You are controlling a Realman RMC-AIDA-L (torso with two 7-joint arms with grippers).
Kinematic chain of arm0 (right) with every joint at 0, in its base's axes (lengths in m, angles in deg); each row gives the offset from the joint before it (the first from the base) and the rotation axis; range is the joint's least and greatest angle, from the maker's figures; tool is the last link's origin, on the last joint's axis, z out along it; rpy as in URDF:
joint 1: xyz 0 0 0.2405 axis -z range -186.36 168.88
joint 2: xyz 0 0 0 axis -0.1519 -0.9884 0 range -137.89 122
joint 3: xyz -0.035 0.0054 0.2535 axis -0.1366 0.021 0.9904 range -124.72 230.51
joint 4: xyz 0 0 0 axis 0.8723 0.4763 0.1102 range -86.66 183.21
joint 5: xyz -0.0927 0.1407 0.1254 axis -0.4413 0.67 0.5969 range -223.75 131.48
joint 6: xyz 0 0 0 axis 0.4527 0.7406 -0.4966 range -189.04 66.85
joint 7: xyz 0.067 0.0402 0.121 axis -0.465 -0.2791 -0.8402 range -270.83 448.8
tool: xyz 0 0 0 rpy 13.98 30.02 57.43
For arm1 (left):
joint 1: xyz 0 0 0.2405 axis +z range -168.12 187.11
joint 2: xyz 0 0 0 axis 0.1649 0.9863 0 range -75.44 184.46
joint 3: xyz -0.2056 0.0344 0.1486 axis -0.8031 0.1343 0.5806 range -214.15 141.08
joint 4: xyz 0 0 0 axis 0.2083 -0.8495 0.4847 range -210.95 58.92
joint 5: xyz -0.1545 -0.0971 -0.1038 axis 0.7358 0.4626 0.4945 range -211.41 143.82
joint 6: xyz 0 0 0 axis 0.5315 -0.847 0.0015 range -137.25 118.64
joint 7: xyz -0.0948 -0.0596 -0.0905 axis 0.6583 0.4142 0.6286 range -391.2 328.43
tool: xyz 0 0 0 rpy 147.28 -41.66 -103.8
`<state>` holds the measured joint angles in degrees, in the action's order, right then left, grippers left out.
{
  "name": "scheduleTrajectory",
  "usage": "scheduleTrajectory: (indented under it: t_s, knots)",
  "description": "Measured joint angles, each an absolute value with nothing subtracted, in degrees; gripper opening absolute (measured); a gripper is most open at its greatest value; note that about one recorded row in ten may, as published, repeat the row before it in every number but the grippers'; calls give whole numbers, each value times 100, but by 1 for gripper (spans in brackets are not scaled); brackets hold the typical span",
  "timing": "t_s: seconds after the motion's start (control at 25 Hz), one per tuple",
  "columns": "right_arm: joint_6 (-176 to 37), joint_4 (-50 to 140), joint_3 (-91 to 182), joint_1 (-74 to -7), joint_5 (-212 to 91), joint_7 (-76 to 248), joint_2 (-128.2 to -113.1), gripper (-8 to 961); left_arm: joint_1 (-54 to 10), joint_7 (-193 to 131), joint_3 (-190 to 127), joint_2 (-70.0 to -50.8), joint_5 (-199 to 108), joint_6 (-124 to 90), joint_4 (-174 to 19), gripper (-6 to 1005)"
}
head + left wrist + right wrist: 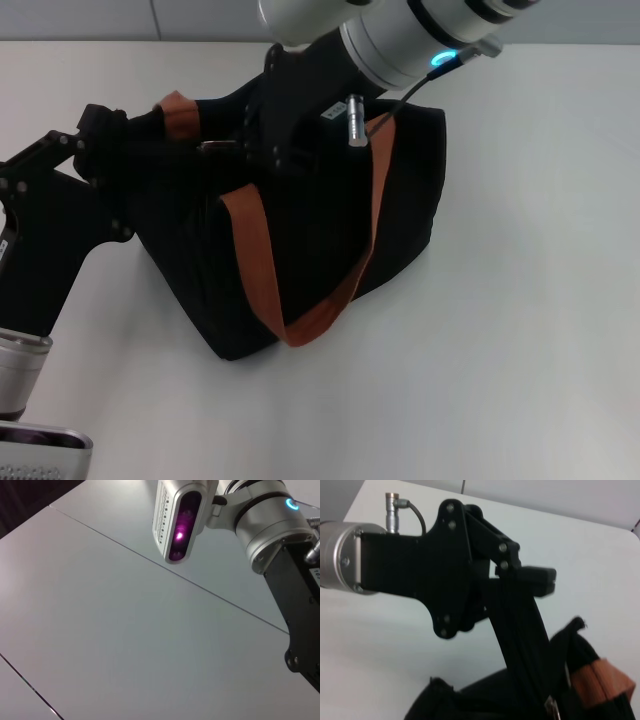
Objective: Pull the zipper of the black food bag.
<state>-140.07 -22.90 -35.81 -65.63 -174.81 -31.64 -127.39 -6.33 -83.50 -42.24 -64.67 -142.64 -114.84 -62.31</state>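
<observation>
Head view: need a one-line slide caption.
Left gripper holds the black food bag at its left end while the right gripper works at the zipper on top.

head view: looks forward and down over the white counter point(520, 300), bag mid-frame.
left wrist view: faces bare wall panels, close to the right arm.
right wrist view: very near the left gripper point(540, 580).
shared: bag's far-left end.

No readable text, brand or number in any view. A small white label point(333, 113) sits on the right arm's wrist housing, its print illegible. Same for the label scrap point(315, 573) in the left wrist view.
</observation>
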Motion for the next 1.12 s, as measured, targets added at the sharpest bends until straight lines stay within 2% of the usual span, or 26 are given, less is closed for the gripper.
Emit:
scheduleTrajectory:
  t_s: [0.56, 1.12]
  knots:
    - [-14040, -2470, -3321, -6389, -17692, -3310, -12742, -1, -615, -8350, -4234, -6467, -14258, -11478, -6230, 60]
    - [-14482, -2087, -2483, -6748, -17123, -3984, -12721, 152, -640, -8350, -4218, -6467, -14260, -11485, -6213, 62]
